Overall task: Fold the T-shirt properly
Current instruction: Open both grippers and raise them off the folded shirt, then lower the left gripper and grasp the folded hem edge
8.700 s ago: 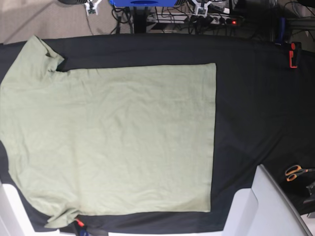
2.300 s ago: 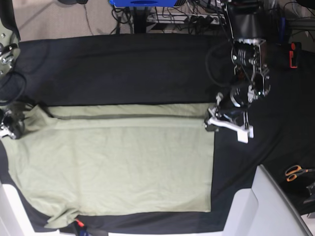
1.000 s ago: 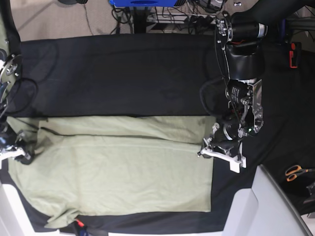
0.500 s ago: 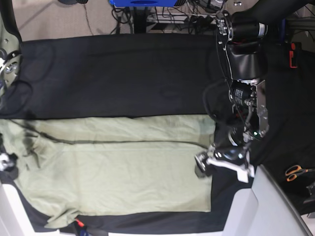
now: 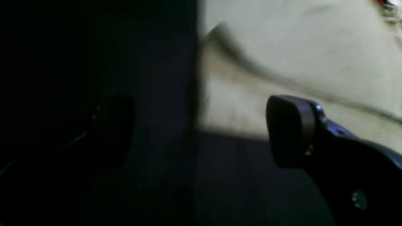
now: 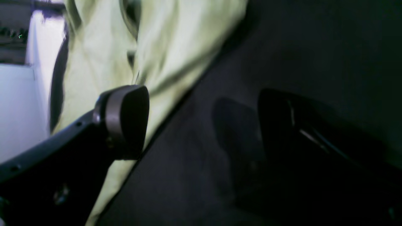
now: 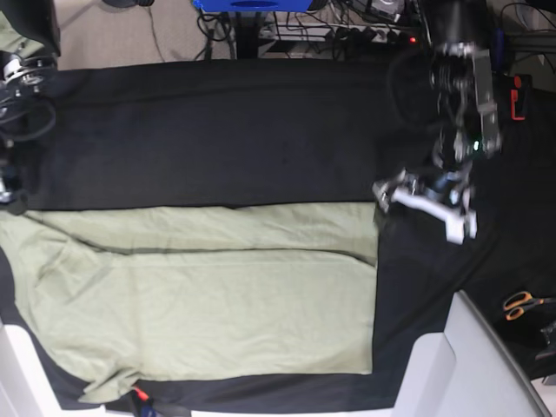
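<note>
- One T-shirt, pale sage green, lies flat on the black tablecloth. It covers the lower half of the base view, its hem edge toward that view's right.
- Its upper long side is doubled over onto the body; one dark crease line runs along the shirt where the folded strip ends.
- One sleeve shows at the bottom left corner of the base view, bunched slightly.
- Two arms are in view, one at each side of the base view.
- The left gripper hangs over bare tablecloth just beside the shirt's upper right corner. Its two fingers stand wide apart and nothing is between them.
- In the left wrist view, one finger pad shows over the cloth's edge and the other is a dark shape over the tablecloth.
- The right gripper is spread wide too and holds nothing; one finger is over the shirt's edge, the other over the black cloth.
- In the base view the right arm sits at the far left edge, just above the shirt's collar end.
- One pair of orange-handled scissors lies at the right, well apart from the shirt.
- One red-and-black clamp sits at the table's top right.
</note>
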